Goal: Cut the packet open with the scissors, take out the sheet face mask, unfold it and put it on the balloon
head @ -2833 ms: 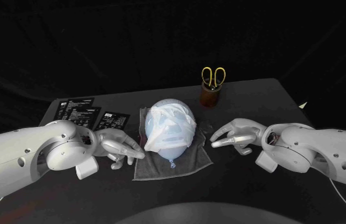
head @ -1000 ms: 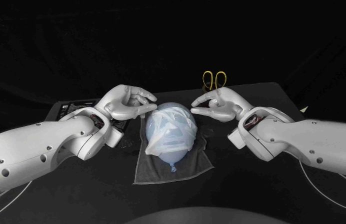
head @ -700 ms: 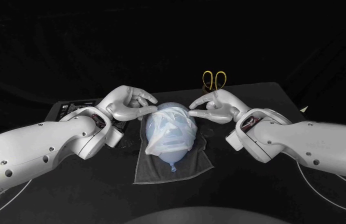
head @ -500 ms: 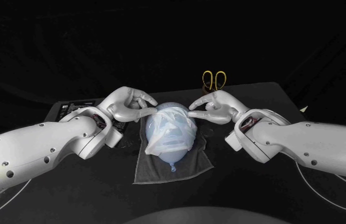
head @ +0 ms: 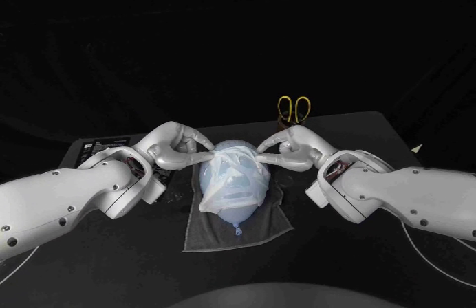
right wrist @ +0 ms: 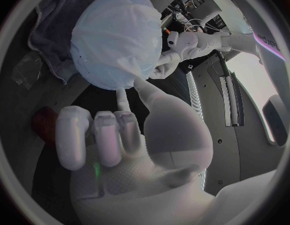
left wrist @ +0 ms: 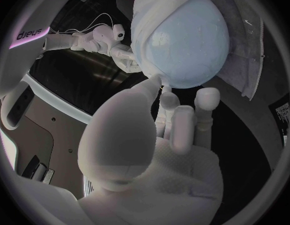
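A pale blue balloon (head: 236, 184) lies on a grey towel (head: 238, 229) at the table's middle. The white sheet face mask (head: 238, 169) is draped over it, with its eye and mouth holes showing. My left hand (head: 179, 146) is at the balloon's far left side, thumb and a finger apart at the mask's edge (left wrist: 140, 60). My right hand (head: 289, 148) mirrors it at the far right, and its fingertips (right wrist: 127, 92) are also apart at the mask's edge. The yellow-handled scissors (head: 293, 107) stand behind my right hand.
Black packets (head: 107, 145) lie at the table's back left, partly behind my left arm. The towel's near end hangs toward the front of the table. A crumpled clear scrap (right wrist: 26, 70) lies beside the towel.
Both hands moved from the towel's sides to the balloon's far end. In the last second they closed in and sank until their fingertips met the mask.
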Controlling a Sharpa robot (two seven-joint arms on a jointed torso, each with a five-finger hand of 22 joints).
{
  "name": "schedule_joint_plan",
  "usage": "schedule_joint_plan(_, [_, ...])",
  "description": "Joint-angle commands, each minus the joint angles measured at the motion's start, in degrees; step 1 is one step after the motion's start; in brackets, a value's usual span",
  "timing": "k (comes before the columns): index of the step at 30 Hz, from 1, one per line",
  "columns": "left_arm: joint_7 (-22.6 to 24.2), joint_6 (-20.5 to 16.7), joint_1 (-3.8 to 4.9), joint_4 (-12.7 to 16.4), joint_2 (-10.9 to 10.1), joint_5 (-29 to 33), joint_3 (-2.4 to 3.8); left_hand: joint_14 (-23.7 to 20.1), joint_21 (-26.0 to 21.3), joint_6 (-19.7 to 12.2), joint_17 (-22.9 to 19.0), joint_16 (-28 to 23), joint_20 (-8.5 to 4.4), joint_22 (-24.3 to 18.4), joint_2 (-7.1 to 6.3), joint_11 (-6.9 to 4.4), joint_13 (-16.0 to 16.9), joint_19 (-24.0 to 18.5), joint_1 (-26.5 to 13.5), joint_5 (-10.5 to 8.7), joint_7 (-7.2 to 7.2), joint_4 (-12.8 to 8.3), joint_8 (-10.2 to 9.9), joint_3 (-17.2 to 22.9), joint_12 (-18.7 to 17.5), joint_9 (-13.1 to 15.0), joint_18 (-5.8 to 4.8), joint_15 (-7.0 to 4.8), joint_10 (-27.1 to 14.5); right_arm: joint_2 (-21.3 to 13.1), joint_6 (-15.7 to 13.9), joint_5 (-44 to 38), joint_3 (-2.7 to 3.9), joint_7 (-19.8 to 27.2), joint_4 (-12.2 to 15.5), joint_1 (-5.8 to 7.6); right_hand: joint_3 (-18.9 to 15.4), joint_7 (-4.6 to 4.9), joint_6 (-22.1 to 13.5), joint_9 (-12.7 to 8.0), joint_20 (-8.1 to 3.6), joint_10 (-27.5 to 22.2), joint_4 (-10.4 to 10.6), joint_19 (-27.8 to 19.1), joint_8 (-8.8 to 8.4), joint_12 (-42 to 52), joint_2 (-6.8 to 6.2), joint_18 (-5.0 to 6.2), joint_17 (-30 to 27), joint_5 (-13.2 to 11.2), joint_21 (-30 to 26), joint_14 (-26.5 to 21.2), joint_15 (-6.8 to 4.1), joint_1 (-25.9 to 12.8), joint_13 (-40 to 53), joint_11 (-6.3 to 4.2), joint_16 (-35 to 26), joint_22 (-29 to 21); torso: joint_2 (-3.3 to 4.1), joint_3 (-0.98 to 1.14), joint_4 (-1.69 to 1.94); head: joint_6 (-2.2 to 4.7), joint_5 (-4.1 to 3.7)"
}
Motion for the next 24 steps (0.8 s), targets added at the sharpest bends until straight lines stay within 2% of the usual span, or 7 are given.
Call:
schedule_joint_plan(1, [-1.23, 1.56, 0.04, 0.09, 0.12, -1.42, 0.07, 0.64, 0.49, 0.55, 0.50, 0.44, 0.02, 0.53, 0.01, 0.08, 0.95, 0.74, 0.42, -0.11, 0.09, -0.10, -0.08, -0.38, 0.76, -0.08, -1.24, -0.02, 0.65, 0.23, 0.62, -1.47, 0.03, -0.55, 0.00, -0.17, -0.34, -0.04, 0.71, -0.05, 0.22, 6.08, 0.01, 3.16, 0.16, 0.21, -0.07, -0.78, 15.06, -0.24, 0.06, 6.09, 0.33, 0.65, 15.05, 0.05, 0.20, 12.71, 0.00, 0.00, -0.01, -0.19, 0.04])
schedule_joint_plan(12, [-2.28, 1.98, 0.02, -0.23, 0.42, -1.91, 0.07, 1.16, 1.66, 1.23, 1.67, 0.93, -0.04, 1.99, 0.74, -0.03, 2.79, 1.60, 0.92, -0.10, -0.03, -0.28, 0.07, 0.12, 2.33, -0.34, -1.48, -0.10, 1.48, 0.77, 0.94, -3.01, 0.03, -0.95, -0.07, -0.62, -0.69, -0.34, 1.61, -0.09, 0.09, 6.08, 0.09, 3.23, 0.46, 0.21, 0.12, -0.82, 15.06, -0.24, 0.24, 6.09, 0.13, 1.25, 15.05, -0.20, 0.20, 12.77, 0.00, 0.03, -0.07, -0.43, 0.04])
schedule_joint_plan(18, [-2.55, 2.25, 0.01, -0.40, 0.74, -2.04, 0.07, 1.59, 2.47, 2.27, 2.70, 1.33, -0.17, 2.94, 1.62, -0.32, 3.86, 2.11, 1.59, -0.10, -0.38, -0.59, 0.42, 0.95, 3.19, -0.48, -1.62, -0.33, 1.99, 1.24, 0.52, -4.01, 0.04, -1.43, -0.41, -0.84, -0.51, -0.89, 3.06, -0.16, -0.20, 6.08, 0.09, 3.22, 0.92, 0.21, 1.20, -0.81, 15.06, -0.23, 0.25, 6.09, -0.26, 2.56, 15.05, -0.68, 0.20, 12.76, -0.04, 0.02, -0.04, -0.66, 0.10])
schedule_joint_plan(20, [-2.61, 2.33, 0.00, -0.45, 0.82, -2.13, 0.06, 1.71, 2.66, 2.74, 3.03, 1.44, -0.24, 3.16, 1.87, -0.46, 4.08, 2.19, 1.94, -0.10, -0.53, -0.83, 0.62, 1.35, 3.36, -0.51, -1.65, -0.44, 2.07, 1.43, 0.20, -4.18, 0.04, -1.60, -0.54, -0.91, 0.04, -1.37, 4.21, -0.12, -0.42, 6.08, -0.09, 3.20, 1.35, 0.21, 2.19, -0.79, 15.06, -0.23, 0.19, 6.09, -0.56, 3.59, 15.05, -1.08, 0.20, 12.74, -0.03, 0.03, -0.03, -0.68, 0.11])
schedule_joint_plan(24, [-2.67, 2.48, -0.01, -0.49, 0.94, -2.44, 0.06, 1.88, 2.93, 3.43, 3.48, 1.60, -0.35, 3.48, 2.11, -0.63, 4.43, 2.30, 2.30, -0.10, -0.73, -1.16, 0.94, 1.84, 3.61, -0.52, -1.69, -0.59, 2.27, 1.81, -0.24, -4.60, 0.04, -1.91, -0.72, -1.05, 0.67, -2.26, 6.19, 0.09, -0.90, 6.08, -0.60, 3.19, 2.22, 0.21, 3.03, -0.78, 15.06, -0.23, 0.16, 6.09, -1.18, 4.92, 15.05, -1.83, 0.20, 12.73, -0.03, 0.02, -0.04, -0.73, 0.04])
